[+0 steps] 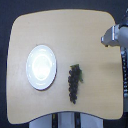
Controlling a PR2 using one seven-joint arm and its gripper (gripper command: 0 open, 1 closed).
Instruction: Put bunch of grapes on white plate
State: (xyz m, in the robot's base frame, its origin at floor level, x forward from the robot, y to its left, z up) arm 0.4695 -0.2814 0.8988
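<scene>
The bunch of grapes (74,83) lies on the wooden table, a long dark cluster with its green stem end pointing away toward the table's far side. The white plate (41,66) sits to the exterior view's left of it, a short gap between them, with nothing on it. My gripper (107,38) is at the exterior view's upper right edge, well away from the grapes and above the table's corner. It looks grey and blurred, so its fingers cannot be made out.
The light wooden table (75,35) has rounded corners and a dark floor around it. The robot's grey arm (120,35) enters from the right edge. A white base with dark parts (65,121) shows below the table's near edge.
</scene>
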